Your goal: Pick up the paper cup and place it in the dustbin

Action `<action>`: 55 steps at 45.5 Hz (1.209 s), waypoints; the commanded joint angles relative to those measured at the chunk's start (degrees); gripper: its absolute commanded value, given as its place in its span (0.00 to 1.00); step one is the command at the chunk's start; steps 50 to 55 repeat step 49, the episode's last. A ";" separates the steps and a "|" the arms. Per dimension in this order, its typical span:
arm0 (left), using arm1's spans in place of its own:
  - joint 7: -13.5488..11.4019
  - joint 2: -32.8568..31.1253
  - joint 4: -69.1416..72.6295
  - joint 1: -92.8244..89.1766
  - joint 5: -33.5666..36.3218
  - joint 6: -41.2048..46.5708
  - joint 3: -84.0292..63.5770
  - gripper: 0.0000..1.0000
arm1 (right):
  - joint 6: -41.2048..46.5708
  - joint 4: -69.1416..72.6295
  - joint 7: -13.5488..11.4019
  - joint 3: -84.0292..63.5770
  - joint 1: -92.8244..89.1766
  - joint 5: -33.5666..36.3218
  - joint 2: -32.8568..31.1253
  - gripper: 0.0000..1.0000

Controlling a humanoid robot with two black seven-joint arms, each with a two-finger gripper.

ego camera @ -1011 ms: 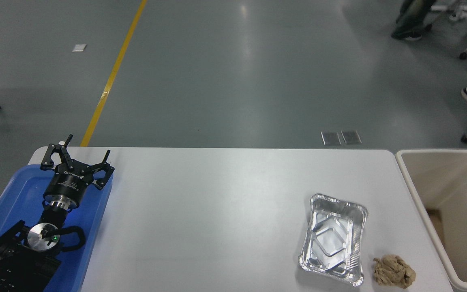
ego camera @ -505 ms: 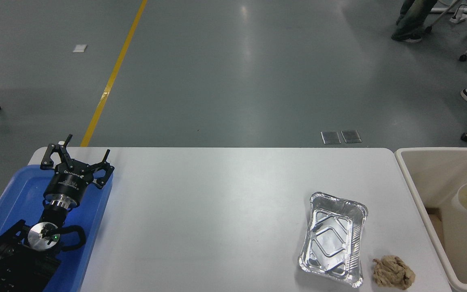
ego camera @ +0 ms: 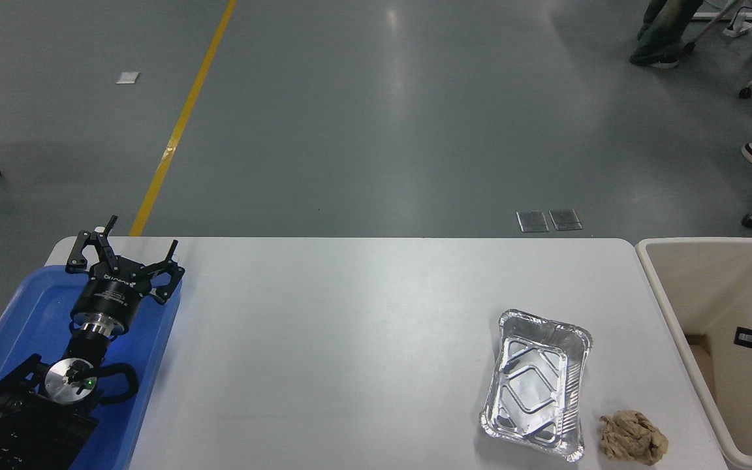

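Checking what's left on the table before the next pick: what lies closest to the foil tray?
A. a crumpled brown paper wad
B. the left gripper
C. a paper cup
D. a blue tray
A: the brown wad lies just right of the foil tray's near corner; no cup shows on the table.

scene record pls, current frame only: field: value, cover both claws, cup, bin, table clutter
left claw: open, parked over the blue tray at table's near left
right claw: only a tip shows at the right edge, over the dustbin; open or shut unclear
paper cup: not visible
dustbin: beige, beside the table's right end, partly cropped
foil tray: empty, on the white table, near right
brown paper wad: on table, right of foil tray, apart from it
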 commanded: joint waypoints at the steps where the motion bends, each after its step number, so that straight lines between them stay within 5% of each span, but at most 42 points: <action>1: 0.16 0.02 -0.01 0.00 0.08 0.00 0.00 0.99 | 0.94 19.85 0.06 -22.21 27.24 -0.01 -2.40 1.00; 12: 0.25 0.02 0.08 0.00 0.00 0.00 0.00 0.99 | 19.56 40.24 1.91 -30.32 55.29 1.75 1.12 1.00; 27: -0.01 0.02 0.08 0.18 0.00 0.00 0.00 0.99 | 35.65 53.62 3.84 -27.16 74.11 16.95 14.56 1.00; 41: -0.10 0.02 0.08 0.27 -0.09 0.00 -0.17 0.99 | 36.80 54.94 3.93 -25.66 76.22 24.87 25.55 1.00; 55: -0.19 -0.07 0.08 0.27 -0.09 0.00 -0.17 0.99 | 36.80 55.03 4.81 -24.61 76.31 25.22 26.34 1.00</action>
